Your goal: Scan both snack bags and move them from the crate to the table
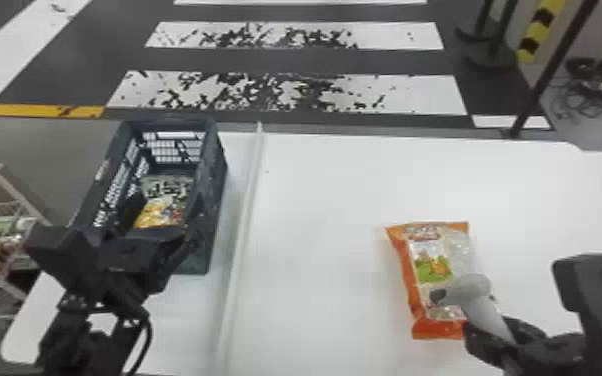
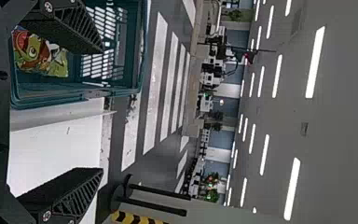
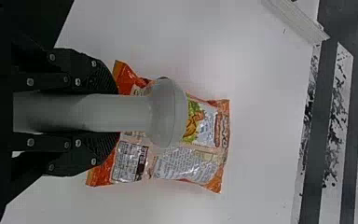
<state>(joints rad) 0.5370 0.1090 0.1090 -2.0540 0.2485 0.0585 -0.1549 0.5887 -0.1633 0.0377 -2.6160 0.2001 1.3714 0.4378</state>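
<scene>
In the head view my left gripper (image 1: 162,215) stands open at the near end of the dark crate (image 1: 215,200), over a yellow snack bag (image 1: 157,212) inside it. The left wrist view has the open gripper (image 2: 100,112), the crate (image 2: 135,70) and the colourful bag (image 2: 39,53). At the right, my right gripper (image 1: 490,327) is shut on the grey scanner (image 1: 470,292), above an orange snack bag (image 1: 435,270) lying on the table (image 1: 325,225). In the right wrist view the gripper (image 3: 107,113) clasps the scanner (image 3: 168,112), with the orange bag (image 3: 186,163) beyond.
A pale raised strip (image 1: 245,225) runs along the table between the crate and the orange bag. A wire shelf (image 1: 0,205) with goods stands at the far left. Black stands and a striped post (image 1: 540,30) are behind on the right.
</scene>
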